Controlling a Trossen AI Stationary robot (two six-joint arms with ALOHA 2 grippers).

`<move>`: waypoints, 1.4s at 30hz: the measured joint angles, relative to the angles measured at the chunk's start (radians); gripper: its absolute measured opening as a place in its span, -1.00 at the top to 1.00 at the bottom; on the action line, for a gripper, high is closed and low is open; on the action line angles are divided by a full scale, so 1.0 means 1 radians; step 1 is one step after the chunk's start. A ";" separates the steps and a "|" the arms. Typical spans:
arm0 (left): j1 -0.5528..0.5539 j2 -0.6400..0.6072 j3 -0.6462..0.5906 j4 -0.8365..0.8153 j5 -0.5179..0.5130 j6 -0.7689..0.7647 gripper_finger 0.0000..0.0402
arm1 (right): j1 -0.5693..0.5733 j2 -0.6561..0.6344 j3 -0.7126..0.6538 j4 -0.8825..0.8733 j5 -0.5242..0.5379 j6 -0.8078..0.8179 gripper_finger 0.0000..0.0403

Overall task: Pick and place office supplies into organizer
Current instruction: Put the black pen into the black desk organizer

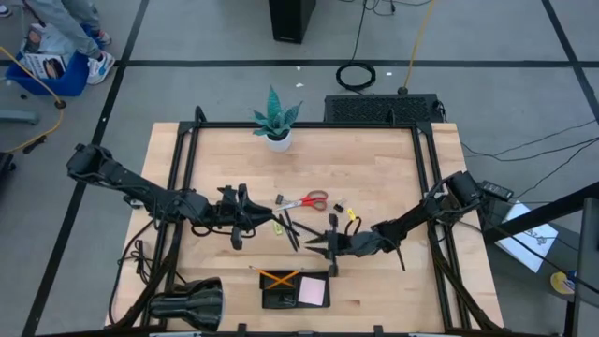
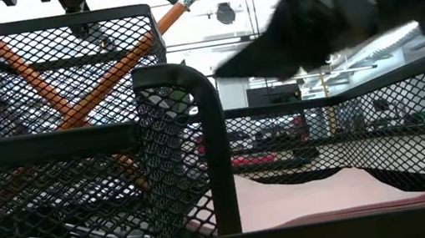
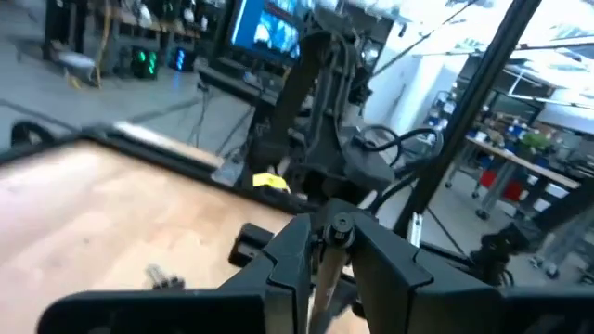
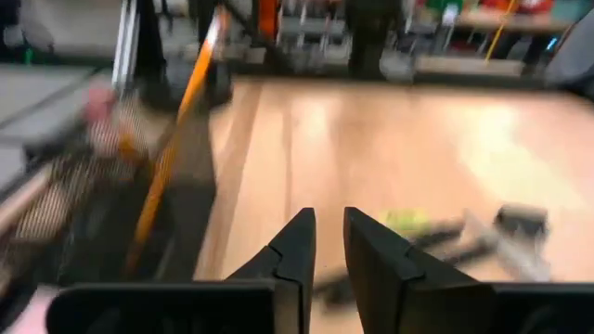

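Observation:
The black mesh organizer [image 1: 281, 301] stands near the table's near edge. Two orange pencils [image 1: 279, 277] lie crossed in it, and the pink note pad [image 1: 314, 292] lies flat in its right compartment. Red-handled scissors [image 1: 307, 201], black pens [image 1: 290, 231], a yellow piece [image 1: 279, 226] and a black clip [image 1: 338, 206] lie on the wood mid-table. My right gripper [image 1: 328, 245] hovers just beyond the organizer's far right corner, narrowly open and empty [image 4: 329, 232]. My left gripper [image 1: 239, 220] is left of the pens, its fingers a narrow gap apart [image 3: 332, 243].
A potted teal plant [image 1: 277, 122] stands at the far edge, and a black rounded cylinder [image 1: 187, 304] lies at the near left corner. Bare wood lies left of the left gripper and right of the right gripper. In the low view the organizer's mesh wall [image 2: 56, 92] fills the foreground.

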 joint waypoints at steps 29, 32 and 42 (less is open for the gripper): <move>-0.054 0.002 -0.001 -0.159 0.358 -0.104 0.62 | 0.020 -0.401 -0.502 0.160 0.167 0.270 0.75; -0.087 0.002 -0.001 -0.159 0.357 -0.047 0.62 | 0.020 -0.401 -0.514 0.184 0.167 0.269 0.75; -0.146 0.002 -0.001 -0.201 0.355 0.195 0.62 | 0.020 -0.400 -0.513 0.179 0.167 0.270 0.75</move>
